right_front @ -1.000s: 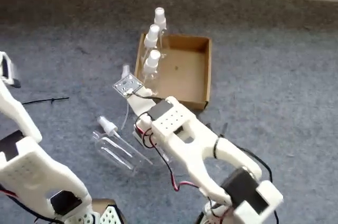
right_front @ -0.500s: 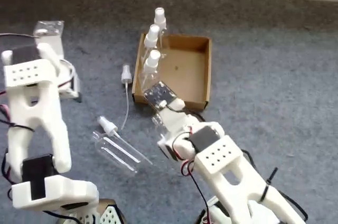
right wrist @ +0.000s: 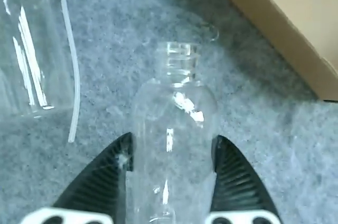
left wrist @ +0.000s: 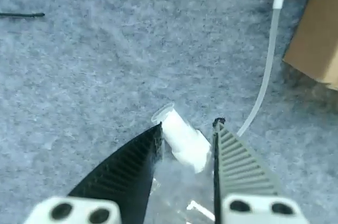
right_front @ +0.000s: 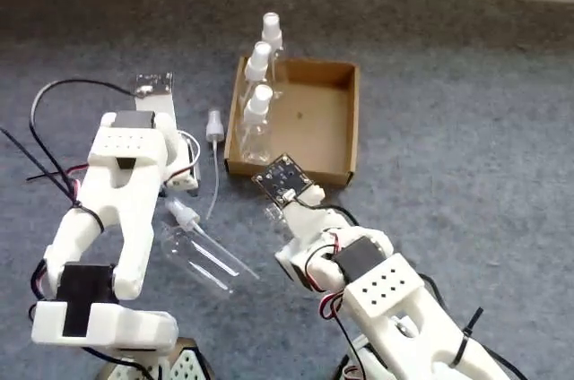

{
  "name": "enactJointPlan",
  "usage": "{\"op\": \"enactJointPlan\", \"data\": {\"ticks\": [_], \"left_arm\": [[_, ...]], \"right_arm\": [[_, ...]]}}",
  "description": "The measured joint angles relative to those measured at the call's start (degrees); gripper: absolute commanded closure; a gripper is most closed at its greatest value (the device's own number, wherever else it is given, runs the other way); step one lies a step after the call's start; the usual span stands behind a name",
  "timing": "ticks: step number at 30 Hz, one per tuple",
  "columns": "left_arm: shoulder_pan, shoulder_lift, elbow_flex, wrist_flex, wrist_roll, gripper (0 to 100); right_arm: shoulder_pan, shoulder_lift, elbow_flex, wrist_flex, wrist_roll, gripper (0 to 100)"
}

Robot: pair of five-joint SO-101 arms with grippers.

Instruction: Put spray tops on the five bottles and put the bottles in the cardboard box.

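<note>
A cardboard box point(right_front: 309, 125) stands at the back middle, with three capped bottles point(right_front: 258, 104) upright in a row along its left wall. A clear bottle point(right_front: 199, 256) lies on the carpet with a white spray top point(left wrist: 182, 140) loose beside it. My left gripper point(left wrist: 186, 127) is open, one finger on each side of that spray top. Another loose spray top point(right_front: 214, 124) with a long tube lies left of the box. My right gripper point(right wrist: 173, 140) is shut on an uncapped bottle point(right wrist: 174, 113), whose open neck points toward the box's front corner point(right wrist: 285, 18).
The grey carpet runs in all directions, with free floor right of the box. A black cable tie point(left wrist: 21, 15) lies off to the left. The left arm's cable point(right_front: 54, 93) loops above the carpet. The tube of the loose top near the box runs close to my left gripper.
The left arm swung in from the left edge and came down over the spray top beside the lying bottle. The right arm drew back toward the near right with the uncapped bottle.
</note>
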Motion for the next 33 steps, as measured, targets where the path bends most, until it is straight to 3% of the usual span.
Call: {"op": "enactJointPlan", "data": {"ticks": [6,18,26,33], "left_arm": [[0.0,0.0,7.7,-7.4,2.5,85],[0.0,-0.6,9.8,-8.7,3.0,85],[0.2,-0.5,12.0,-15.5,3.0,86],[0.2,-0.5,12.5,-20.3,3.0,100]], "right_arm": [[0.0,0.0,0.0,-2.0,0.0,94.4],[0.0,0.0,0.2,-2.0,0.0,94.4],[0.0,0.0,0.2,-2.0,0.0,94.4],[0.0,0.0,0.2,-2.0,0.0,94.4]]}}
